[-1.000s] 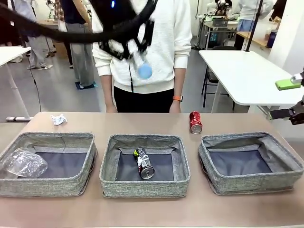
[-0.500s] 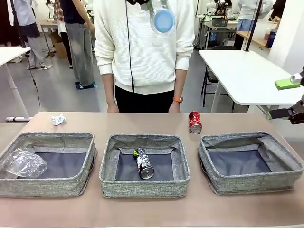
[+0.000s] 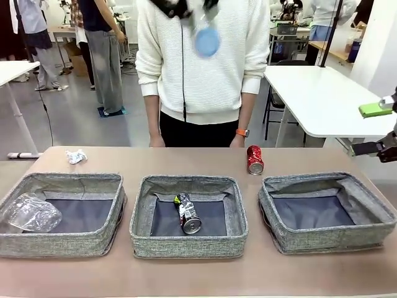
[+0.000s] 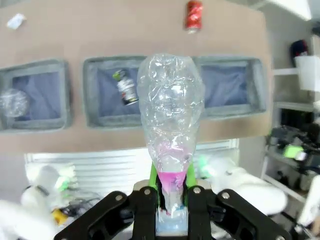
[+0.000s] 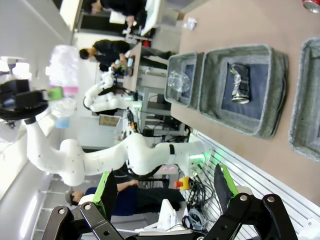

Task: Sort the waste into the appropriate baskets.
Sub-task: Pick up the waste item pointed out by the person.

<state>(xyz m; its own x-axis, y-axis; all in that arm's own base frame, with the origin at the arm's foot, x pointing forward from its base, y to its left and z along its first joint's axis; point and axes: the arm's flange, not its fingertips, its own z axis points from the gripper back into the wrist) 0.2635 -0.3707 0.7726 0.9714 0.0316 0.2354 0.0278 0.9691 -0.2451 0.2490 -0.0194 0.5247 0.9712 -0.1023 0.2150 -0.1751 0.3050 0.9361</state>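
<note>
High above the table, my left gripper [image 3: 193,9] [image 4: 171,197] is shut on the neck of a clear plastic bottle [image 4: 170,120], whose blue cap [image 3: 206,40] faces the front camera. My right gripper [image 3: 379,129] [image 5: 165,192] stands open with nothing in it, off the table's right end. Three grey baskets lie in a row: left [image 3: 62,243], middle [image 3: 186,245], right [image 3: 329,239]. A crushed clear bottle [image 3: 31,213] rests in the left one and a black-silver can [image 3: 188,213] in the middle one. On the table behind them are a red can [image 3: 255,159] and a paper wad [image 3: 76,156].
A person in a white sweater [image 3: 205,68] stands at the far edge, hands down behind the table. A white side table [image 3: 322,93] is at the back right. Bare wood runs in front of and behind the baskets.
My left gripper has lifted the bottle from chest height to the top of the front view, and the arm has cleared the frame. The person has shifted slightly right. The right arm is still.
</note>
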